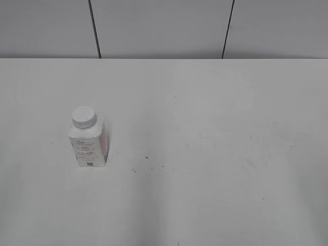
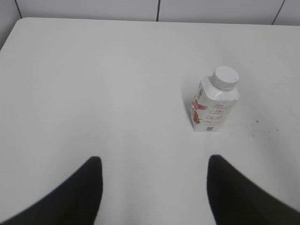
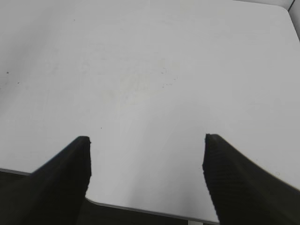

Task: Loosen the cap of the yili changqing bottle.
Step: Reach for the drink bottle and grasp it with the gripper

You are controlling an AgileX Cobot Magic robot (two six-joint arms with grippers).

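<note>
White table (image 1: pixel 215 154) runs back to a grey panelled wall (image 1: pixel 164 25), bare apart from a few dark specks near its middle. Toward the table's left edge, well short of the far edge, the yili changqing bottle (image 1: pixel 88 143) stands upright with the cap (image 1: pixel 84 117) on its neck. The left gripper (image 2: pixel 154 183) hangs part open and empty, the bottle ahead and to its right. The right gripper (image 3: pixel 146 161) is open wider, over the near edge, holding nothing. Risk as I judge it: the bottle looks light and could tip or spin if only the cap is twisted without the body being held. Nothing blocks either approach.
</note>
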